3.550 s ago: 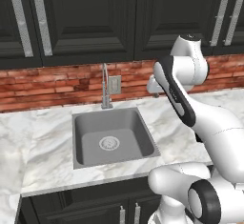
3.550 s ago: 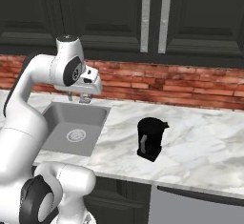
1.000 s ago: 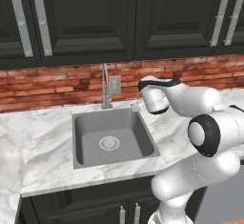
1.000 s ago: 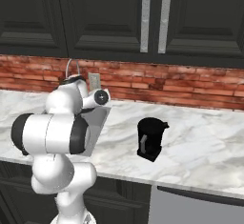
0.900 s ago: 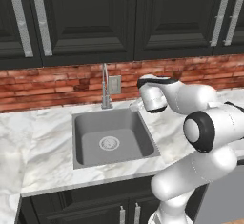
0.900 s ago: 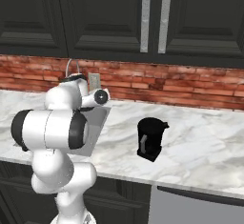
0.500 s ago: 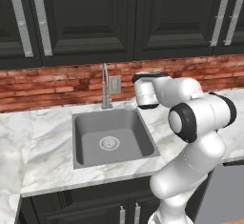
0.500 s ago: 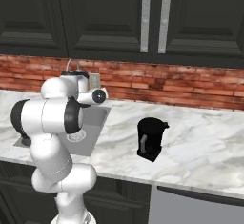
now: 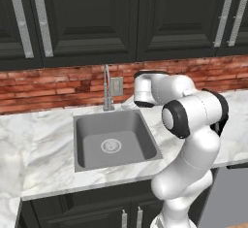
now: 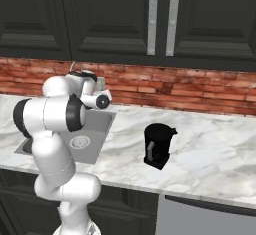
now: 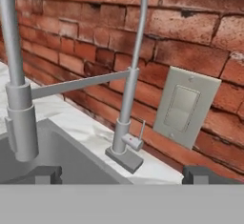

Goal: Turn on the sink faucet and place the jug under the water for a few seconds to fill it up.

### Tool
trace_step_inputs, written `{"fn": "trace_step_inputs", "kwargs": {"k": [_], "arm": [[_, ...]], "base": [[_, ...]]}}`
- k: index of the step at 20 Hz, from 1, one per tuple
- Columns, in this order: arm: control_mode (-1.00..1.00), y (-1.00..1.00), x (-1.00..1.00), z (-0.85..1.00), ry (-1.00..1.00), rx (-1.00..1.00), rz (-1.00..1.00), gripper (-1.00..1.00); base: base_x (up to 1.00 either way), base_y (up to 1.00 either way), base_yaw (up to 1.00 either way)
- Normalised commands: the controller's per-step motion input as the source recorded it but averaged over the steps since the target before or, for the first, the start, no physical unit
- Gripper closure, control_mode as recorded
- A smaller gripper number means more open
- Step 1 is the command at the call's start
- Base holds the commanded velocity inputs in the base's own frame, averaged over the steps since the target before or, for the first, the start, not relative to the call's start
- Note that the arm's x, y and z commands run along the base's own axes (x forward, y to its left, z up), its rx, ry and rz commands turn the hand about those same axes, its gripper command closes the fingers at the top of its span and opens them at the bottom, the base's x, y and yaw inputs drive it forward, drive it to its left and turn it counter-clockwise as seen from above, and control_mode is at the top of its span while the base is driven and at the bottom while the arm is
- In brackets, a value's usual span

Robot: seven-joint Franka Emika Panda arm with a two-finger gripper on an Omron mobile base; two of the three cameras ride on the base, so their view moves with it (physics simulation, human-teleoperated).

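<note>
Red brick backsplash (image 9: 58, 86) along wall. Grey outlet plate (image 11: 183, 107) mounted on brick. White marble counter (image 10: 210, 149) below. Dark cabinets (image 9: 87, 18) above, silver bar handles (image 10: 162, 21). Dark lower cabinet doors (image 9: 97, 212) under counter.

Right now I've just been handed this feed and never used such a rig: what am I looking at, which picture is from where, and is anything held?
It is a white robot arm on a wheeled base in a rendered kitchen. Two pictures come from cameras on the base, behind the arm to its left and right. The third looks along the pincer, whose two dark tips stand apart with nothing between them. It faces the sink faucet, its small lever, and a grey wall plate on the brick. The sink sits in the marble counter. The black jug stands on that counter, right of the sink, untouched. No water is running.
</note>
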Motion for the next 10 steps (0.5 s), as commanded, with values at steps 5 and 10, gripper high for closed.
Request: {"fn": "trace_step_inputs", "kwargs": {"k": [5,10], "arm": [[-1.0,0.0,0.25,0.0,-0.11,0.03,0.05,-1.0],[-1.0,0.05,0.3,-0.06,-0.03,0.0,0.05,-1.0]], "base": [[0.0,0.0,0.0],[0.0,0.0,0.0]]}}
